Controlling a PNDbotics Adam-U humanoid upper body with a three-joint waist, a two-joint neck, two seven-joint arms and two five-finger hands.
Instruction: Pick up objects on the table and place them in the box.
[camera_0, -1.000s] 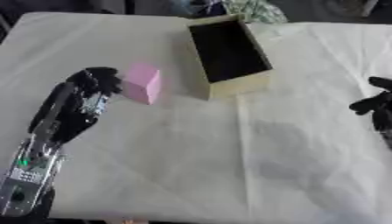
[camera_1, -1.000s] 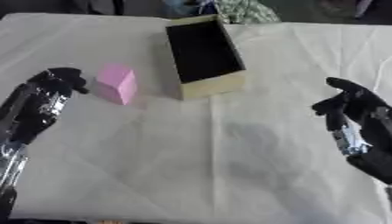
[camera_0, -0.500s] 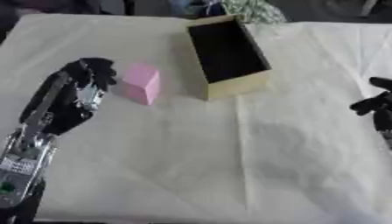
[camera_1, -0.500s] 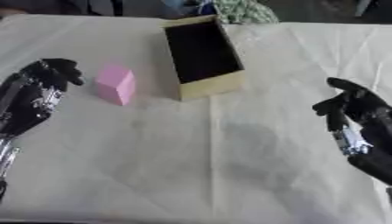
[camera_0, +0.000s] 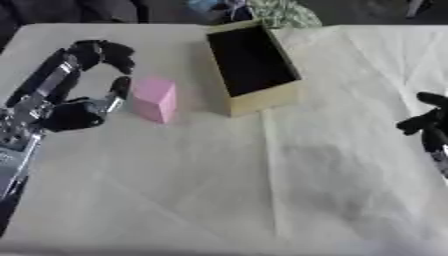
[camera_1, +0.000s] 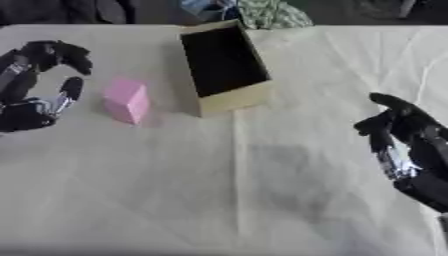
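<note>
Left hand (camera_0: 74, 102) had advanced beside the pink block (camera_0: 155, 98), fingers spread, holding nothing; should straddle it squarely before closing; right hand (camera_1: 407, 145) idle, fingers relaxed.

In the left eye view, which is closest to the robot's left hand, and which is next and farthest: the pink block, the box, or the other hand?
From the left hand:
1. Pink block, just to its right, beside the thumb.
2. Box, farther right and toward the table's far side.
3. Right hand, at the view's right edge.
</note>
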